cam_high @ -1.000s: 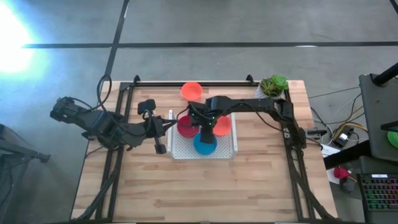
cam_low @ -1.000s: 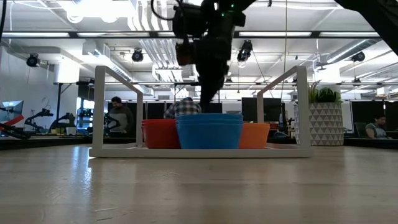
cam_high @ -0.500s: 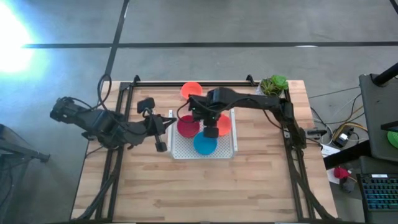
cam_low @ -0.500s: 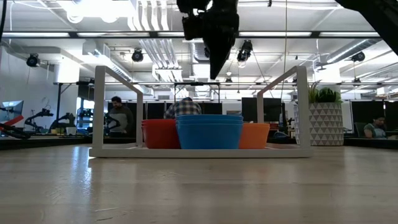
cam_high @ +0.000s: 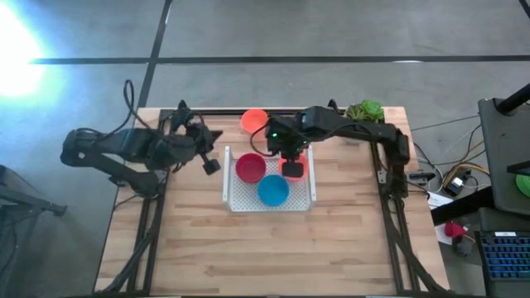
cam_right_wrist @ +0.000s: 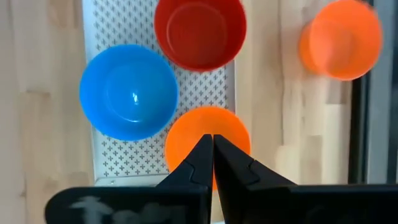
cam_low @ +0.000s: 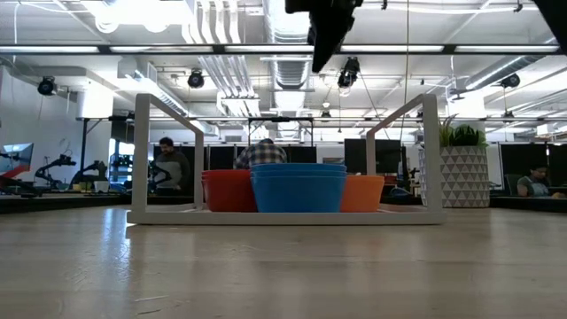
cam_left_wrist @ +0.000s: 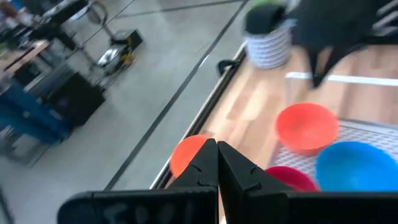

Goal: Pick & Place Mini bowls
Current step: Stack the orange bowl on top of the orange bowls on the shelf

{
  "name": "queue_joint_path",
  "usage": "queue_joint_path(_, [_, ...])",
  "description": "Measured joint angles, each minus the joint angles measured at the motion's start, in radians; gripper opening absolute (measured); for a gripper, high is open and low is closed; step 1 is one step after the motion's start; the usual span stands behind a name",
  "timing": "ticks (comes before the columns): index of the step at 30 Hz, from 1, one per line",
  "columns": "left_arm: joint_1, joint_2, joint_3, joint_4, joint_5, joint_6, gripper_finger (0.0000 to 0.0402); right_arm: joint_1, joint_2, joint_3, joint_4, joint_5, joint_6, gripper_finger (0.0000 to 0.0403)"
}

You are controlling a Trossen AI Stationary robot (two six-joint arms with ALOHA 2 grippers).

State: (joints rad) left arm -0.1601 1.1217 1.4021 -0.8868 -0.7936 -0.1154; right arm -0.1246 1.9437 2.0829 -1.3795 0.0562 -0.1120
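Mini bowls sit inside the white perforated tray (cam_high: 229,192): a red bowl (cam_high: 250,168) toward the tray's left side, a stack of blue bowls (cam_high: 272,191) at its near edge, and an orange bowl (cam_high: 299,168) toward its right side, partly hidden under the right arm in the high view. All stand upright, rims up, close together. A second orange bowl (cam_high: 254,121) lies on the table (cam_high: 273,248) outside the tray, just beyond its far edge.

Right gripper (cam_high: 292,170) hangs above the tray, over the tray's orange bowl and clear of it; fingers pressed together, nothing between them. In the low view it shows high above the bowls.

Left gripper (cam_high: 212,165) is off the tray's left side, above the table; fingers together, empty.

Potted green plant (cam_high: 364,113) stands at the table's far right corner, well apart from the tray.
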Motion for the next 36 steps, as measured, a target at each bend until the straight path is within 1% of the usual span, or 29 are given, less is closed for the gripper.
queue_joint_path(6, [0.189, 0.0, 0.0, -0.007, 0.084, 0.034, 0.0, 0.0, -0.117, -0.068, 0.06, 0.0, 0.003, 0.0008])
queue_joint_path(8, [0.267, 0.0, 0.0, -0.006, 0.144, 0.052, 0.0, 0.0, -0.155, -0.095, 0.097, -0.001, 0.003, 0.0008])
queue_joint_path(13, [0.45, 0.015, 0.0, -0.003, 0.346, 0.117, 0.0, 0.0, -0.247, -0.163, 0.169, -0.001, 0.031, 0.0008])
queue_joint_path(16, [0.517, 0.03, 0.0, 0.016, 0.402, 0.149, 0.0, 0.001, -0.299, -0.208, 0.194, -0.001, 0.071, 0.0008])
queue_joint_path(19, [0.555, 0.048, 0.0, 0.043, 0.428, 0.163, 0.0, 0.002, -0.352, -0.263, 0.215, -0.002, 0.098, 0.0008])
queue_joint_path(24, [0.576, 0.094, 0.022, 0.058, 0.514, 0.168, 0.0, 0.004, -0.428, -0.331, 0.219, -0.003, 0.135, 0.0008])
queue_joint_path(27, [0.575, 0.131, 0.034, 0.07, 0.516, 0.159, 0.0, 0.004, -0.465, -0.352, 0.221, -0.003, 0.139, 0.0008])
queue_joint_path(31, [0.578, 0.194, 0.036, 0.118, 0.483, 0.125, 0.0001, 0.004, -0.503, -0.377, 0.239, -0.003, 0.139, 0.0008])
queue_joint_path(33, [0.579, 0.228, 0.038, 0.127, 0.479, 0.126, 0.0007, 0.004, -0.519, -0.392, 0.26, -0.003, 0.139, 0.0008])
queue_joint_path(36, [0.58, 0.287, 0.054, 0.125, 0.485, 0.119, 0.0027, 0.004, -0.531, -0.405, 0.262, -0.003, 0.139, 0.0008])
